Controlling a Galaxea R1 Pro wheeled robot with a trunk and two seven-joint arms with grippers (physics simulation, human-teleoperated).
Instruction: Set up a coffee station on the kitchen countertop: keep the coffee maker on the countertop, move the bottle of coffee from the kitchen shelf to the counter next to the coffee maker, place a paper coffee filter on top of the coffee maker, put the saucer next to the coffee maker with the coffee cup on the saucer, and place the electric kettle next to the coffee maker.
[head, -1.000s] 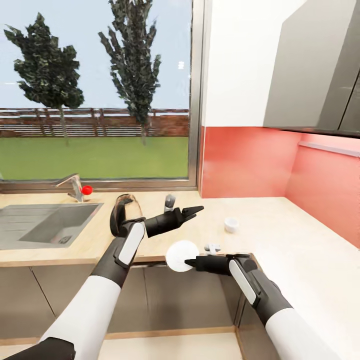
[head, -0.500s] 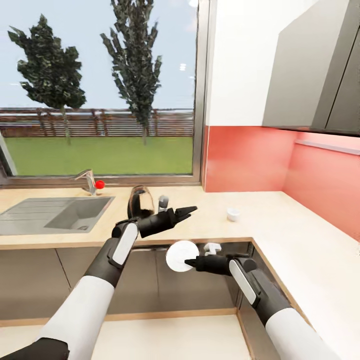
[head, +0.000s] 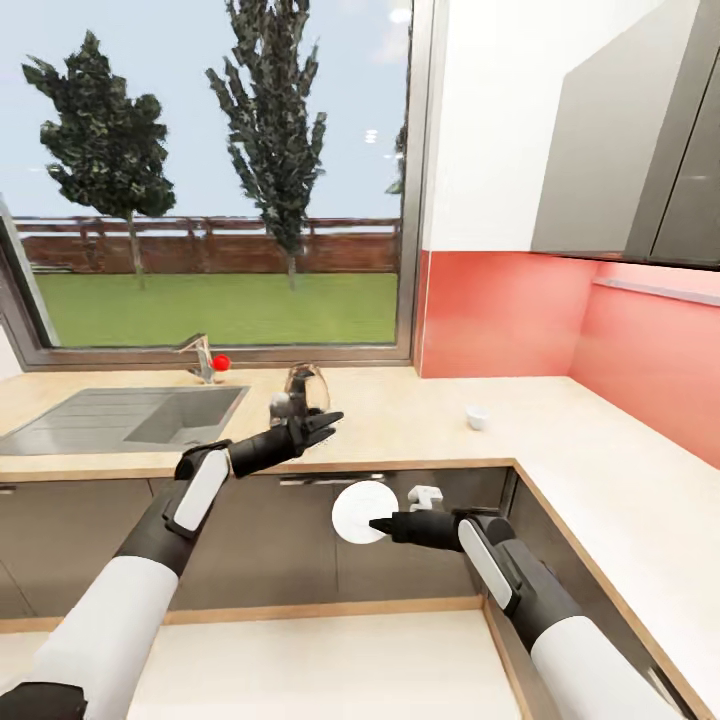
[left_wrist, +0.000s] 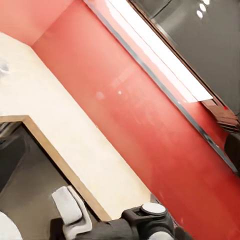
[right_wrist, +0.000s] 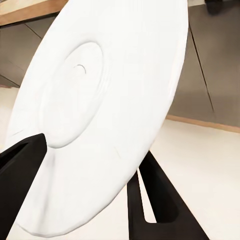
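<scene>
The right hand (head: 378, 524) pinches the saucer (head: 363, 511) by its rim, short of the tabletop (head: 560, 440), presumably for carrying; the left hand (head: 322, 424) hangs open, empty.

Bright, even daylight comes through the window (head: 215, 190). Renders are soft, slightly blurred. White glare streaks the red wall (left_wrist: 150, 100) under the cabinet. The saucer (right_wrist: 105, 100) looms close, pale, faintly shaded.

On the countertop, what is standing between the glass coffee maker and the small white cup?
Nothing. In the head view, the stretch of light wooden countertop between the glass coffee maker and the small white cup is bare.
</scene>
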